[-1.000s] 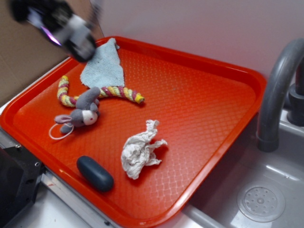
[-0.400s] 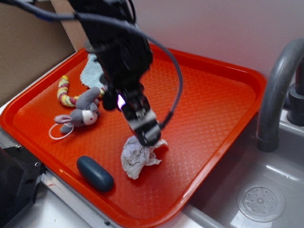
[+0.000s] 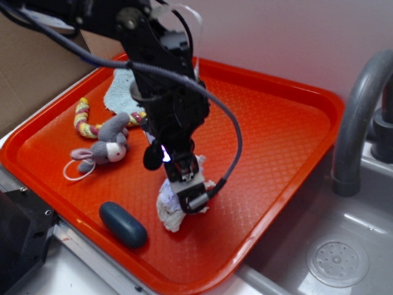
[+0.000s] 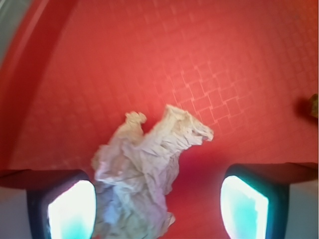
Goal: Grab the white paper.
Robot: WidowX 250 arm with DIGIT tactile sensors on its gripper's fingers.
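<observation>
Closest to us in the wrist view, we are seeing the pincer (image 4: 158,209) standing wide open, its two glowing pads cut off at the bottom edge, one pad (image 4: 72,209) at the left and the other far off at the right. The white paper (image 4: 144,169) is lying between them on the red tray (image 4: 224,59), crowding the left pad; whether it is touching that pad we cannot tell, since the glare is washing out the edge. The lower part of the wad is running out of the picture. A small dark thing at the right border is too blurred for us to name.

From the exterior view, the pincer (image 3: 187,190) is sitting right over the white paper (image 3: 167,212), hiding most of it; only the lower left folds and some tips at the top and right are showing. The dark blue oval object (image 3: 123,224) is lying near the front rim of the tray (image 3: 288,141), just beside the wad. Farther back, the grey plush toy (image 3: 104,146) is resting on the tray, and the striped rope (image 3: 83,123) is partly hidden by the toy and the arm. The light-blue cloth (image 3: 123,89) is partly covered by the arm. At the right, the grey faucet (image 3: 359,117) is being cut off by the frame above the sink (image 3: 338,261).
</observation>
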